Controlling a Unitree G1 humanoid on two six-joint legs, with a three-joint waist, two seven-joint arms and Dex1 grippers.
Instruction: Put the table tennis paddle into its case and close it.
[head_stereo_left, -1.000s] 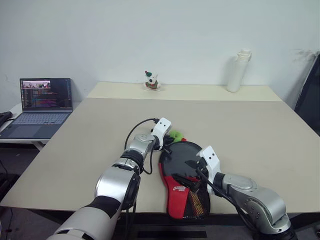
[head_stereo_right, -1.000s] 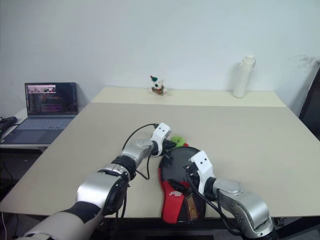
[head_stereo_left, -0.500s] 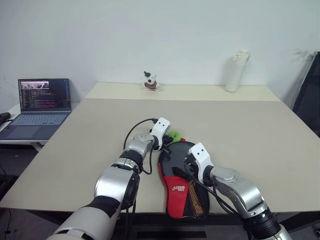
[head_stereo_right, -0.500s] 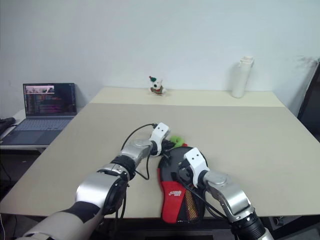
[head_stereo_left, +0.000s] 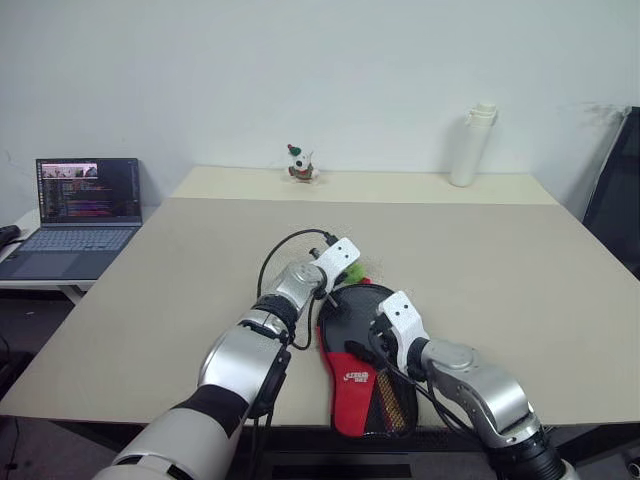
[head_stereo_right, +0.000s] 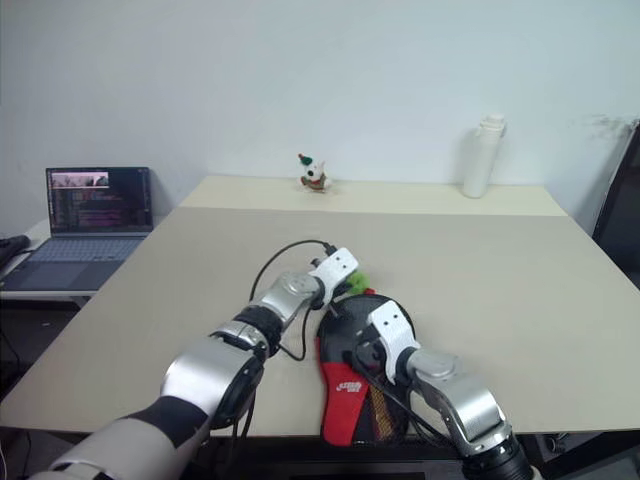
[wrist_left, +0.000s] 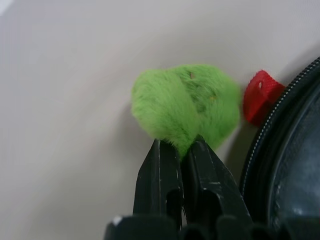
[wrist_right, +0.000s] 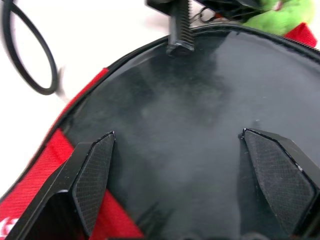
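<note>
The case (head_stereo_left: 362, 372) lies near the table's front edge, black rounded part away from me, red panel and mesh toward me. The table tennis paddle is hidden. A green fuzzy pompom (wrist_left: 187, 102) and a small red tab (wrist_left: 261, 95) sit at the case's far zipper edge (wrist_left: 272, 135). My left gripper (wrist_left: 180, 145) is shut on the pompom's fluff, at the far left rim of the case (head_stereo_left: 345, 274). Just over the black rounded part (wrist_right: 200, 115), my right gripper (wrist_right: 178, 134) is open with nothing between its fingers (wrist_right: 95, 175).
An open laptop (head_stereo_left: 85, 200) stands on a side table at the left. A white bottle (head_stereo_left: 472, 145) and a small toy figure (head_stereo_left: 300, 163) stand at the table's far edge. A dark chair (head_stereo_left: 618, 190) is at the right edge. My left arm's black cable (head_stereo_left: 285, 250) loops over the table.
My left wrist has rolled while staying shut at the pompom. My right gripper has come down and slightly left over the case's black part, still open.
</note>
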